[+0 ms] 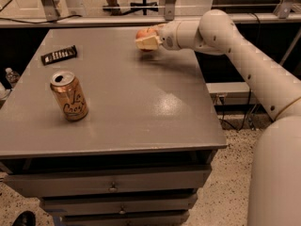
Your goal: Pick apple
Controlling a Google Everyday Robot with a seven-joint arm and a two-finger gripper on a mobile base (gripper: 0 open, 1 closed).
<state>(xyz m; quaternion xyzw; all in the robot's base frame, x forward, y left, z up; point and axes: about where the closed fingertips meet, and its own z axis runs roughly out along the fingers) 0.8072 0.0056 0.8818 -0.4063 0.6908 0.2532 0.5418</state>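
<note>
The apple (142,32) was at the far edge of the grey table (141,117), right of the middle, held in the gripper (145,37). The jaws pinched it, and one cream finger (150,43) crossed in front of its lower half, so that only the red-orange top showed. A faint shadow lay on the surface just under it, but whether it touched the tabletop could not be told. The white arm (244,60) reached in from the right, over the table's back right corner. Well apart from the apple, on the near left of the table, stood an orange-copper drink can (69,96), upright, with script lettering on its side; what it held could not be seen. A black-wrapped snack bar (59,54) lay near the far left edge, between the can and the back of the table. Under the tabletop, a stack of closed drawers (113,187) faced forward. Beside the table's left side, lower down, was a plastic bottle (11,76). The floor (225,192) was speckled, and beyond the table stood the base of an office chair (141,4).
</note>
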